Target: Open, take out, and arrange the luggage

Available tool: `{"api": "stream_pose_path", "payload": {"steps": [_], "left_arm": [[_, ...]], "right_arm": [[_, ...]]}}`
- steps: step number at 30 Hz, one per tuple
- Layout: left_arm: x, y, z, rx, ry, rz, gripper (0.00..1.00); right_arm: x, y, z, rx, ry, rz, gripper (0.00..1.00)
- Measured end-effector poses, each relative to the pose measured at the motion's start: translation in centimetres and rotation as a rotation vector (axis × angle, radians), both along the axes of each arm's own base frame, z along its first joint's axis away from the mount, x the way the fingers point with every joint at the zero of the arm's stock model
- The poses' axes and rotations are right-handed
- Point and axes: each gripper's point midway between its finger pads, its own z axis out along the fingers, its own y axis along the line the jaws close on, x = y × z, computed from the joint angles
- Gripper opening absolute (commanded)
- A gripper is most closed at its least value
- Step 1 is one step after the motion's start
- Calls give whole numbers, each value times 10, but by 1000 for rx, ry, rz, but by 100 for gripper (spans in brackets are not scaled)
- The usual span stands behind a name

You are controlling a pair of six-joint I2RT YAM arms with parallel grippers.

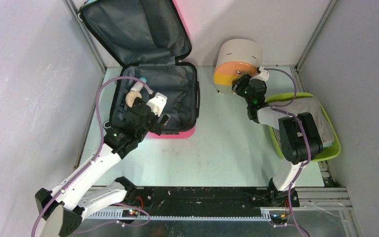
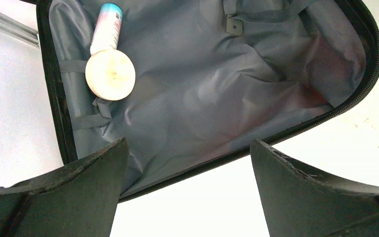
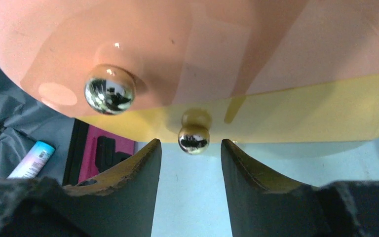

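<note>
Luggage (image 1: pixel 143 54) open on pale table (image 1: pixel 227 143), grey walls (image 1: pixel 29 74); left tool (image 2: pixel 187 143) apart, right tool (image 3: pixel 190 142) apart round knob (image 3: pixel 193 136).

Luggage (image 1: pixel 128 29) lid cut off by top edge; tray (image 1: pixel 336 146) half hidden

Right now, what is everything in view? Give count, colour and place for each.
suitcase: 1, pink shell, grey lining, left rear of the table, lid raised
tube: 1, white and pink with teal cap, inside the suitcase
disc: 1, cream, round, inside the suitcase next to the tube
cylinder: 1, beige with orange and yellow face, rear, right of the suitcase
knobs: 2, shiny metal, on the cylinder's face
tray: 1, lime green, right side
cloth: 1, grey, in the tray
table: 1, pale green
left pincer: black, open, over the suitcase's near edge
right pincer: black, open, either side of the lower knob
</note>
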Motion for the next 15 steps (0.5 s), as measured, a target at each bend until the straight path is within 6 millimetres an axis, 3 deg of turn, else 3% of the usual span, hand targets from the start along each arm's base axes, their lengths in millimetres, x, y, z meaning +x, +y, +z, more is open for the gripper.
{"api": "stream_pose_path", "payload": {"steps": [8,15], "left_arm": [[0,0,-1,2,3,0,100],[0,0,-1,2,3,1,100]], "right_arm": [[9,-1,6,14,-18,-10,19],[6,-1,10,6,-12,-8,14]]}}
